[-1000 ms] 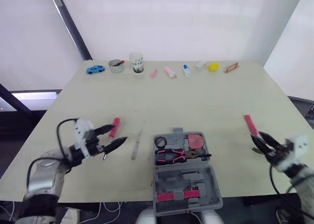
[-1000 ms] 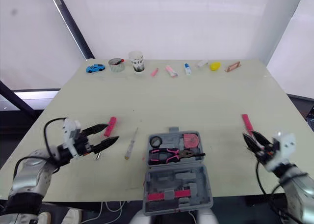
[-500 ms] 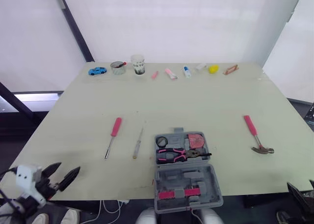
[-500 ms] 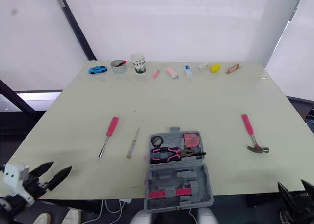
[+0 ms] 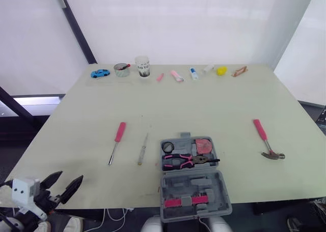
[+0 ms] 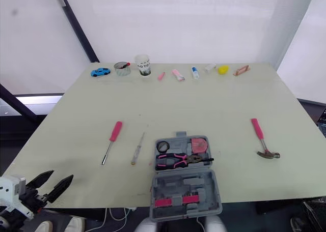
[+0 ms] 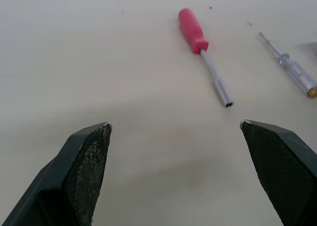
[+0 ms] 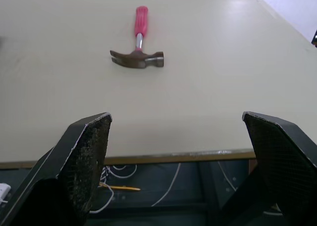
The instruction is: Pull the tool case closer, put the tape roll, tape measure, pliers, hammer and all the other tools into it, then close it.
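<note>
By the table's [image 5: 204,99] near edge, the left gripper [image 5: 70,177] and the right gripper [image 8: 176,118] gape wide and empty, their arms mostly cut off.

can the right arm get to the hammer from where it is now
Probably yes. The hammer lies alone on the bare table, with nothing beside or over it. The right arm's jaws stand wide open facing it from just off the table's near edge, so it only needs to reach forward.
</note>
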`<state>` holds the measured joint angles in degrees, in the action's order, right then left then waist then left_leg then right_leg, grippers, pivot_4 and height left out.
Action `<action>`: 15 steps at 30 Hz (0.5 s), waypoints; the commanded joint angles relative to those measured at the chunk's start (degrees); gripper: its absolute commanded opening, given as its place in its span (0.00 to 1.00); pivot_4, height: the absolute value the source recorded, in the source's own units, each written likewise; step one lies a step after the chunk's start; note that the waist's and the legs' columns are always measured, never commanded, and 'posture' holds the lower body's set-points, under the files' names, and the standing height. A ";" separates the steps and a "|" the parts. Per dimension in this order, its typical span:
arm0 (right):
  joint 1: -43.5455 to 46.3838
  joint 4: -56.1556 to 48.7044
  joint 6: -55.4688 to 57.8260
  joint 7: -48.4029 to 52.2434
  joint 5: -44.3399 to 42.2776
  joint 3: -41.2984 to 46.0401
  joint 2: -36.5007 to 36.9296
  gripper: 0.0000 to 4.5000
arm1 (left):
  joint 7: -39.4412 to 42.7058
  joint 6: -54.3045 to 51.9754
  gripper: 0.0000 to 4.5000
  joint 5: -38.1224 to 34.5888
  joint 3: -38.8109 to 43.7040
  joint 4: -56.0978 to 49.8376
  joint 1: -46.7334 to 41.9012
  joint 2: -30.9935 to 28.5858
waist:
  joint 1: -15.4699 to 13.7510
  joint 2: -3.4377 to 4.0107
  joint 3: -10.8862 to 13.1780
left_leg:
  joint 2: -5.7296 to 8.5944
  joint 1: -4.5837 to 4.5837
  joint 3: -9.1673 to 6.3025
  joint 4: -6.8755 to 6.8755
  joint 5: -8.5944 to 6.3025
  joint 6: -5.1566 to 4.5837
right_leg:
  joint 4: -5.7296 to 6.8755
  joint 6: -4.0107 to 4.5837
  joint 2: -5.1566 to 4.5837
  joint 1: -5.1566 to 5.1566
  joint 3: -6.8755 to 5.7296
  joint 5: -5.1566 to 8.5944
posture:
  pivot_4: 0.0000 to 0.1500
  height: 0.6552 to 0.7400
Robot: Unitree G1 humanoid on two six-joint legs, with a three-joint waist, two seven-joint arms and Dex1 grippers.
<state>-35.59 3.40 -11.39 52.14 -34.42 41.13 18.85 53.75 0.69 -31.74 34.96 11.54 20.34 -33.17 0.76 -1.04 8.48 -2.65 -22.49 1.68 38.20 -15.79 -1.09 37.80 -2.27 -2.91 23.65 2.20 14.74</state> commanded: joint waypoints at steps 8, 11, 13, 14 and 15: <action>2.56 -13.08 6.07 -1.69 4.42 -10.35 5.89 0.99 | -5.23 -2.51 1.00 3.48 -10.14 -15.73 -2.45 3.46 | -0.11 0.00 -0.02 | 0.06 -0.04 0.02 0.01 0.01 -0.02 | 0.02 0.00 0.28 -0.03 -0.05 -0.01 | 1.00 1.00; 3.43 -15.87 8.78 -2.33 6.24 -13.62 8.22 0.99 | -5.03 -3.10 1.00 5.18 -12.85 -17.17 -3.73 2.37 | -0.13 0.00 -0.02 | 0.13 -0.01 0.12 0.10 0.02 -0.03 | 0.06 -0.03 0.55 -0.04 -0.12 -0.02 | 1.00 1.00; 5.38 -18.09 11.29 -3.31 7.47 -16.31 9.95 0.99 | -3.25 -2.68 1.00 7.52 -16.08 -17.71 -4.82 0.57 | -0.13 -0.02 -0.02 | 0.21 0.01 0.13 0.13 0.02 -0.03 | 0.07 -0.04 0.56 -0.05 -0.10 -0.02 | 1.00 1.00; 6.73 -18.89 12.18 -3.77 8.71 -17.95 10.93 0.99 | -2.29 -1.93 1.00 8.84 -17.75 -17.91 -5.38 -0.28 | -0.11 -0.01 -0.01 | 0.25 0.01 0.14 0.13 0.02 -0.03 | 0.07 -0.04 0.58 -0.05 -0.09 -0.02 | 1.00 1.00; 8.10 -19.35 12.70 -4.46 10.31 -19.41 11.70 0.99 | -1.62 -1.51 1.00 9.72 -19.11 -18.09 -5.90 -0.90 | -0.06 -0.01 -0.01 | 0.32 0.02 0.15 0.13 0.02 -0.03 | 0.07 -0.04 0.59 -0.05 -0.08 -0.02 | 1.00 1.00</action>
<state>-28.93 -13.10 0.15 48.78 -26.10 23.10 29.27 50.47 -2.18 -23.78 17.83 -4.18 15.27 -32.95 0.71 -1.05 8.47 -2.31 -22.46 1.84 38.33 -15.78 -1.12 37.88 -2.32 -2.29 23.60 2.14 14.71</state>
